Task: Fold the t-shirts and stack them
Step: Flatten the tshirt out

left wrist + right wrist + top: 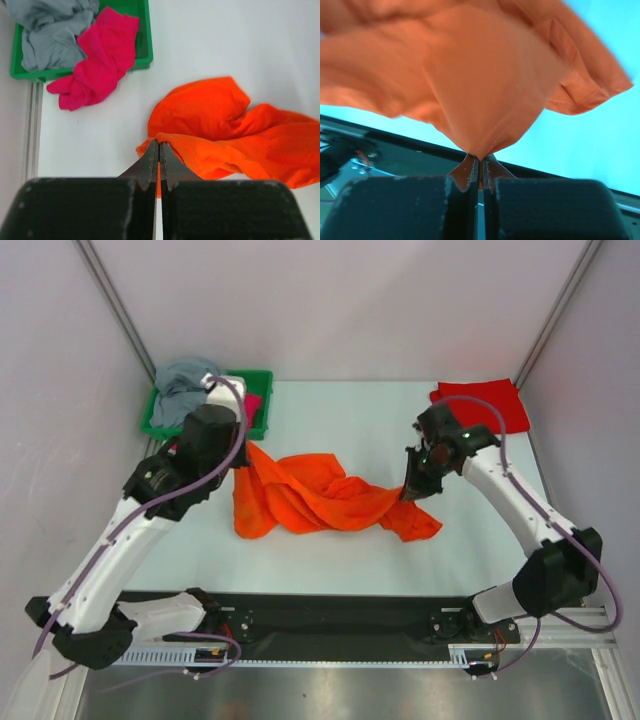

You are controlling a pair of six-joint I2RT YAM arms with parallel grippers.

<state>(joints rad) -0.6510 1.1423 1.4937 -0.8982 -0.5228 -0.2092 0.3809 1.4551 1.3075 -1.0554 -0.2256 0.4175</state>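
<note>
Spreading comes next, we judge. Our left gripper (159, 150) is pinched fully closed on the ten o'clock end of the orange t-shirt (320, 502), which lies crumpled mid-table; our right gripper (479, 162) is clamped likewise on a hemmed corner at three o'clock. We should lift together and draw apart evenly, watching that those thin pinches do not slip.

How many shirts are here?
4: bright orange cloth shirt mid-table; folded red shirt far right; grey shirt in green plastic tray; magenta pink shirt spilling over its edge. Others may hide beneath.
</note>
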